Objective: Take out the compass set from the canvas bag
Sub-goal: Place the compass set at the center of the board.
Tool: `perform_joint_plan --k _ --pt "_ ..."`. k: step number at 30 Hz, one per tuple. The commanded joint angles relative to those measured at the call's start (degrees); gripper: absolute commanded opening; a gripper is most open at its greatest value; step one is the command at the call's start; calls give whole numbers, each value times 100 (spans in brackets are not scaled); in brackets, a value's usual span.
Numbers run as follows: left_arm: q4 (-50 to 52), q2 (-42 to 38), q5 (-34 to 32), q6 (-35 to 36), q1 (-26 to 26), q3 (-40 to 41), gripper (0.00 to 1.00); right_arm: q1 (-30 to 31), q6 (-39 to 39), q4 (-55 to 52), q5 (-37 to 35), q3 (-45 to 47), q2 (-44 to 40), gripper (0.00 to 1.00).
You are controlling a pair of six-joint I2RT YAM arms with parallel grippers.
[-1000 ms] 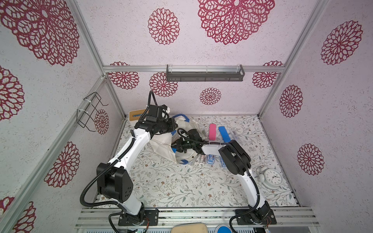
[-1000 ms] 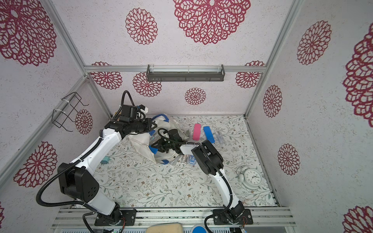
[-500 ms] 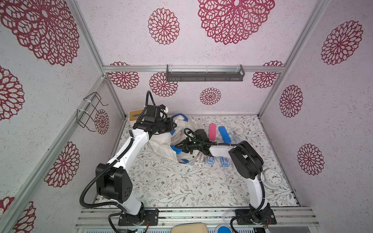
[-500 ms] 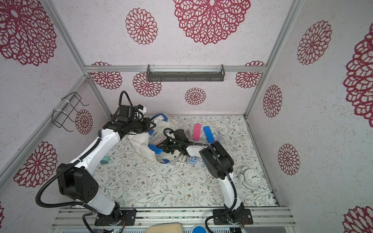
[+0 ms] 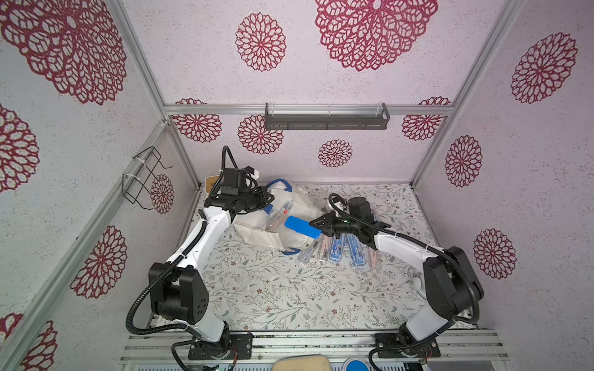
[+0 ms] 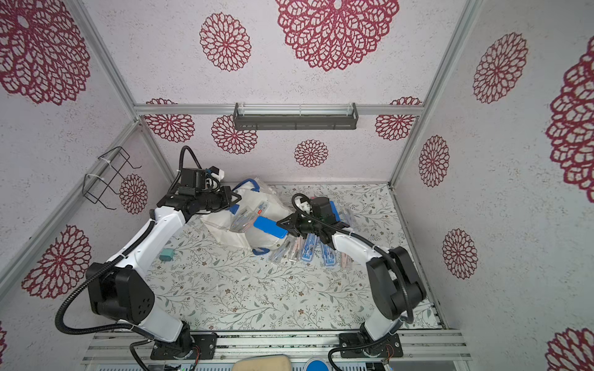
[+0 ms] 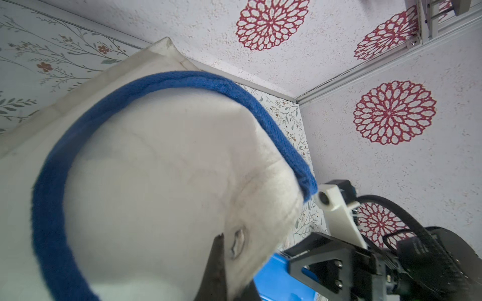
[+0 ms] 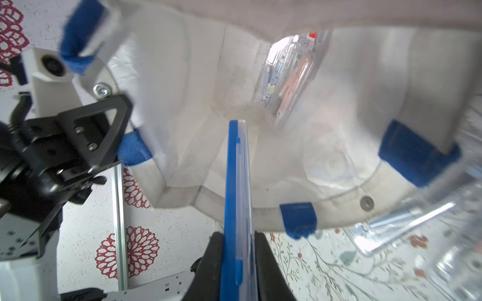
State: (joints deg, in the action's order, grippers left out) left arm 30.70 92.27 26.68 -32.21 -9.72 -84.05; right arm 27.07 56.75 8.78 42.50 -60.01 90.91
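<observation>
The compass set (image 5: 301, 227), a flat blue case with a clear lid, is clamped at one end by the right fingers (image 5: 321, 222), which are closed tight on its two faces. Its other end reaches into the open mouth of the canvas bag (image 5: 254, 229), which lies on its side at the back left of the desk (image 5: 273, 289).

Both top views show the case's broad blue face. The right wrist view shows it edge-on (image 8: 234, 182), crossing the bag's rim. All three views look inside the bag (image 8: 182, 78). A clear case (image 8: 287, 78) holding blue and pink pieces lies deep inside, with a red label whose print is too small to read. A metal snap (image 8: 366, 202) sits on the rim between blue strap tabs.

The left fingers (image 5: 265, 199) are shut on the bag's upper rim, which stands lifted off the desk. The left wrist view shows cloth pinched beside one dark finger, and a blue loop handle (image 7: 182, 80) lying over the outside of the bag.

Just beside the bag's mouth, under the right arm, a row of clear and blue cases (image 5: 336, 252) lies on the desk. A top view shows a small teal object (image 6: 166, 255) on the desk beside the left arm.
</observation>
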Motion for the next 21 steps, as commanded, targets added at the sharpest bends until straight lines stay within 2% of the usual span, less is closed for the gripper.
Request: perform_joint_plan --k 1,8,11,15,21 --pt "-134 -235 47 -27 183 53 0 -184 -905 -844 347 235 -782 13" --pt "-96 -162 107 -1 339 -79 0 -301 -2031 -2159 653 991 -1482 14" --pt "-25 -71 209 -5 339 -188 0 -249 -2232 -2242 830 1409 -1523 14" --pt "81 18 259 36 313 -312 0 -90 -2401 -2113 991 1846 -1304 14" --pt "142 30 355 100 226 -400 0 48 -2807 -2046 739 2118 -620 13"
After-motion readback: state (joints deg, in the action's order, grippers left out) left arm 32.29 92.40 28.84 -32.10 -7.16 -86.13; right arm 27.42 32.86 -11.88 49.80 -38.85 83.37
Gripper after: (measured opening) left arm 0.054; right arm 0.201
